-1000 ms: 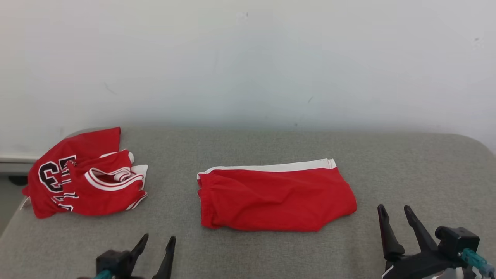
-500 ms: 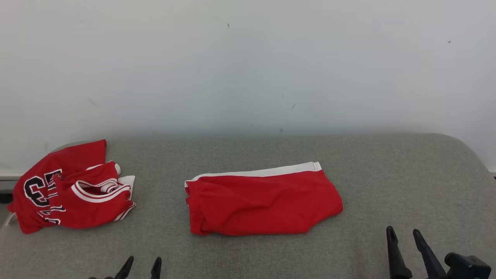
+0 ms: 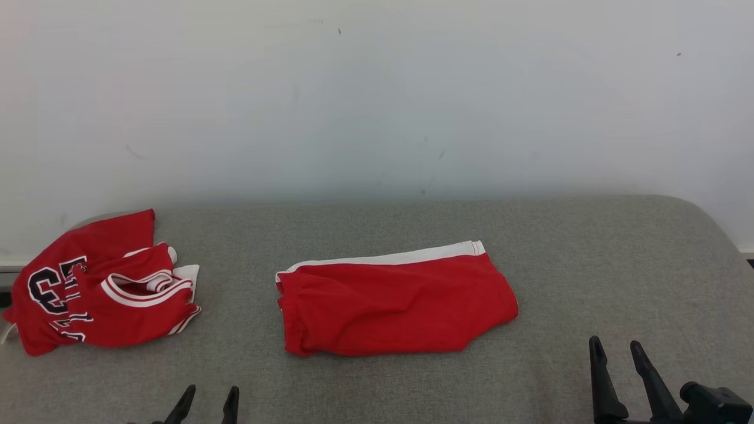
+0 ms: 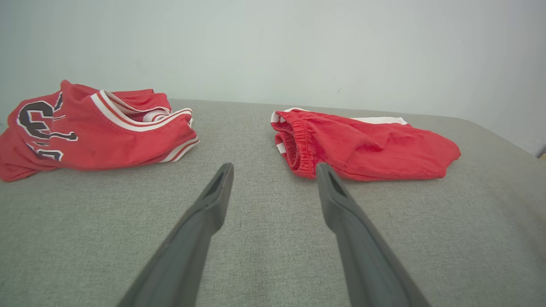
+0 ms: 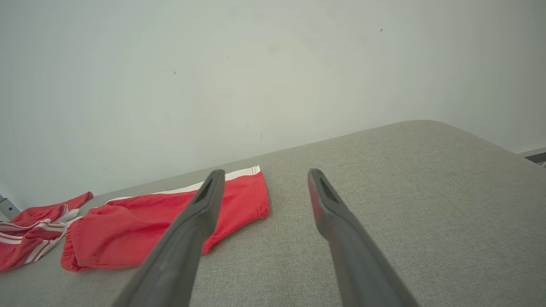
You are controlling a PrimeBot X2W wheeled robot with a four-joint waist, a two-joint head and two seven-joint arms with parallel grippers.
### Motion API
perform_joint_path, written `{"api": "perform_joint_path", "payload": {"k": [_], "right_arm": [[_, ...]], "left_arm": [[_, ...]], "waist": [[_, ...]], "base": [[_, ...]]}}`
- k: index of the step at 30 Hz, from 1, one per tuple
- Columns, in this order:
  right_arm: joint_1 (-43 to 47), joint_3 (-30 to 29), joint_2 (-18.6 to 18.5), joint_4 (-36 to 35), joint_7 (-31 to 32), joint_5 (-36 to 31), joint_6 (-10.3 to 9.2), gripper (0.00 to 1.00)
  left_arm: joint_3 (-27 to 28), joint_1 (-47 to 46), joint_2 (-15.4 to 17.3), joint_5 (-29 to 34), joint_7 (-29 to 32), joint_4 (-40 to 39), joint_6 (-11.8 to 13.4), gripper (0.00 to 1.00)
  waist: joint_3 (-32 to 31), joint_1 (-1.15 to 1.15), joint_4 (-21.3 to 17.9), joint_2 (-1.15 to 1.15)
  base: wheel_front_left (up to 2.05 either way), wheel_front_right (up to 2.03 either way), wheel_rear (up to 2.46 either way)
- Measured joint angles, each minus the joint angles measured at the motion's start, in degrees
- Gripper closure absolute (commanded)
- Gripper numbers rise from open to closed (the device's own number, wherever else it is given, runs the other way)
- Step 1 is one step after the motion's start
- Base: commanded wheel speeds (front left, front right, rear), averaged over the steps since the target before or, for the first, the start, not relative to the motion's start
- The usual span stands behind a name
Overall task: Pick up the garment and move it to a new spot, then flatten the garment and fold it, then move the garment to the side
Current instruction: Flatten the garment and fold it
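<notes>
Two red garments are lying on the grey padded surface [image 3: 589,247]. One pair of folded shorts [image 3: 397,306] with a white stripe is sitting in the middle, and one crumpled jersey [image 3: 100,300] with a black number is lying well apart at the left end. Two grippers are hovering at the near edge. The left gripper [image 3: 212,390] is holding its two fingers wide apart and empty, and the right gripper [image 3: 615,343] is doing likewise, near the shorts' right end.

Plain indoor workspace: grey fabric-covered surface [image 3: 589,265] against bare, scuffed white wall [image 3: 377,88].
</notes>
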Motion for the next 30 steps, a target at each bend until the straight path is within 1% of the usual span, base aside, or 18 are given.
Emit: {"api": "perform_joint_path", "payload": {"k": [6,10,14,19,22,25,30], "right_arm": [[0.1,-0.2,0.3,-0.5,0.0,-0.6,-0.36,0.0],[0.9,-0.3,0.2,-0.9,0.1,-0.8,-0.4,0.0],[-1.5,2.1,-0.2,1.0,3.3,-1.2,-0.04,0.0],[-7.6,3.4,-1.7,4.1,6.6,-2.0,1.05,0.0],[-10.1,3.0,-2.1,6.9,8.8,-1.4,1.52,0.0],[-11.3,2.7,-2.2,9.0,10.8,-0.5,1.59,0.0],[-16.2,3.3,-2.2,11.3,13.4,-0.2,1.72,0.0]], "left_arm": [[0.4,0.0,-1.1,1.0,1.5,-1.9,0.0,0.0],[-0.8,-0.1,-1.3,1.2,3.2,-2.7,0.0,0.0],[-2.6,-1.3,-1.3,2.2,5.4,-2.3,-0.1,0.0],[-4.7,-6.6,-2.1,3.3,8.5,0.1,-1.9,0.0],[-6.3,-10.1,-3.9,3.6,10.2,2.0,-3.2,0.0],[-6.9,-13.6,-5.5,3.6,11.8,4.1,-4.1,0.0],[-6.7,-17.5,-6.2,3.6,13.5,7.5,-4.8,0.0]], "waist": [[0.5,0.0,0.0,0.0],[1.4,0.0,0.2,0.0],[2.7,0.0,0.4,0.0],[4.9,0.0,0.4,0.01],[6.4,0.01,0.5,0.01],[7.9,0.01,1.0,0.01],[10.9,0.01,1.7,0.01]], "base": [[0.0,0.0,0.0],[0.0,0.0,0.0],[0.0,0.0,0.0],[0.0,0.0,0.0],[0.0,0.0,0.0],[0.0,0.0,0.0],[0.0,0.0,0.0]]}}
